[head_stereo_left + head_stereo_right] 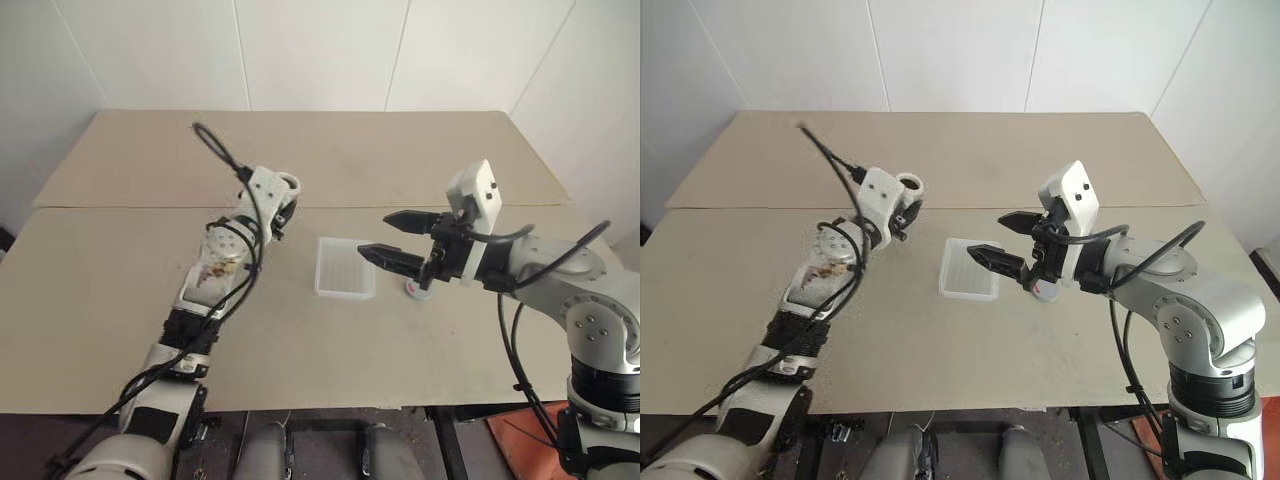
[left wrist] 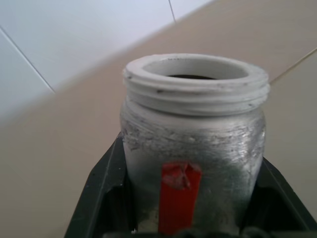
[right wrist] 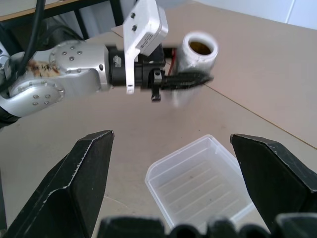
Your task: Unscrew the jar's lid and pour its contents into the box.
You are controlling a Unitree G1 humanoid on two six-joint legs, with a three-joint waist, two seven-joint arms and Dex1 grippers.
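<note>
Left gripper [image 3: 185,79] is clamping the jar [image 2: 193,148] upright, mouth open, at centre-left of the frame, likely ready for pouring. Box [image 1: 345,268] is sitting mid-table just right of it. Right gripper [image 1: 392,238] is hovering over the box's right edge, jaws apart and empty; lid [image 1: 417,290] is lying beneath it.

Tan table [image 1: 120,300] with seam across top; white panelled wall [image 1: 320,50] behind it.

place: robot test lab | evidence: bare white panelled walls [image 1: 320,50] | plain beige bench [image 1: 100,300] with a seam across it | cabled robot arms working over it
</note>
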